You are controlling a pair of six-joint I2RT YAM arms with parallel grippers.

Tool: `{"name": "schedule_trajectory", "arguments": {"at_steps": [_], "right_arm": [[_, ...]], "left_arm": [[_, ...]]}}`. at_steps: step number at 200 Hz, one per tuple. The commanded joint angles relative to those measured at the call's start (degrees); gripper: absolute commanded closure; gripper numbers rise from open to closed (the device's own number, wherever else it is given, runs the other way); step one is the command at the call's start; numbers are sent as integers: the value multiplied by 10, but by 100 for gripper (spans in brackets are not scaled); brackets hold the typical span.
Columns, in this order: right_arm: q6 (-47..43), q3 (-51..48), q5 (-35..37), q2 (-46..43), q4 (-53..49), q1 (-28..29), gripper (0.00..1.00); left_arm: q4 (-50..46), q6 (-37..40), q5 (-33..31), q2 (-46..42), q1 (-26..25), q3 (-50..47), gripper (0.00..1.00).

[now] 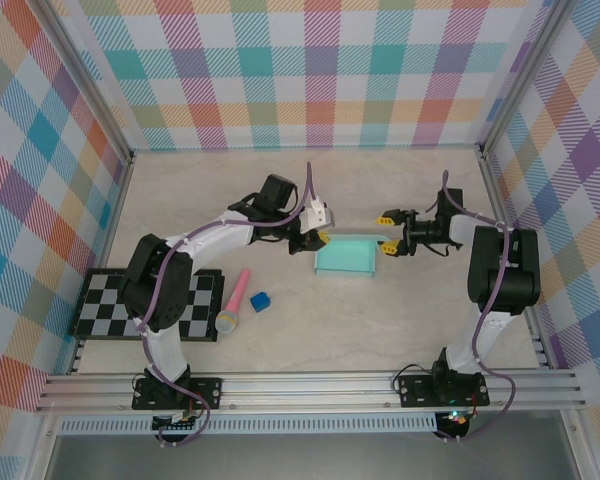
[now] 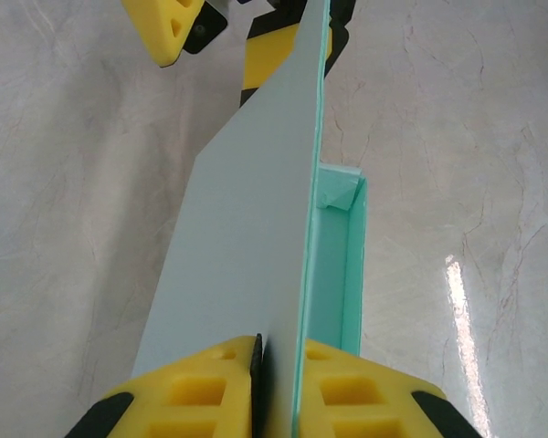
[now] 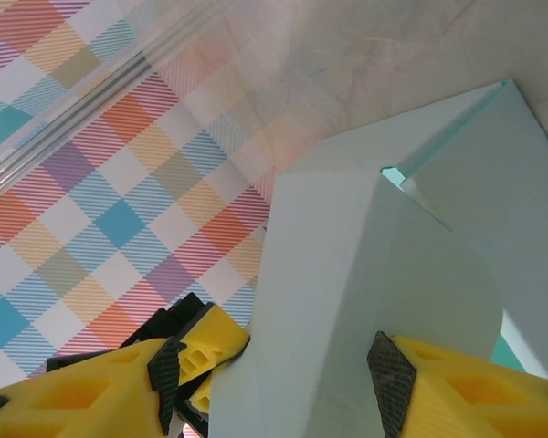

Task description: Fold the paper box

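1. The worktop point(image 1: 400, 190) is seen whole from above. A checkered mat point(image 1: 105, 300) lies at its left edge, well apart from the work.
2. The box point(image 1: 345, 260) sits near the middle of the worktop, between the two grippers. It is formed as a shallow open tray with one long panel raised about upright. The step in hand is judged to be the folding of that panel, with the task partly done. Next, the panel should be turned over and pressed down into the tray, with both ends kept level so that the thin card is not buckled.
3. The left gripper point(image 2: 279, 370) is clenched on the near edge of the raised panel.
4. The right gripper point(image 3: 288, 365) is held spread at the far end, with card straddled by its fingers. In the left wrist view one finger stands clear of the panel, so no grasp is judged there.
5. A pink microphone point(image 1: 234, 300) and a blue cube point(image 1: 260, 300) lie left of the box, apart from both grippers.
6. The tray's mint inside and its tucked corner are shown by the left wrist view, and a rounded flap by the right wrist view. From above these are too small to tell.
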Motion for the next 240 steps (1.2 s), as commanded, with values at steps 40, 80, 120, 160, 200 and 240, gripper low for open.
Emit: {"name": "schedule_trajectory", "arguments": {"at_steps": [40,80,120,160,200,240], "right_arm": [[-14,20,-21,2,-51,26,35],[6,20,-17,7,-40,42,34],[16,32,-12,14,-43,58,35],[9,47,-18,24,-69,59,35],[-2,43,-9,27,-76,61,39],[-41,45,7,32,-105,61,41]], "left_arm": [[-46,-25,15,29,-8,35,86],[-44,-26,18,30,-10,26,86],[-42,-29,23,29,-10,27,87],[-55,-28,31,37,-9,40,92],[-83,-1,32,40,-11,42,92],[-96,44,6,28,-29,20,92]]}}
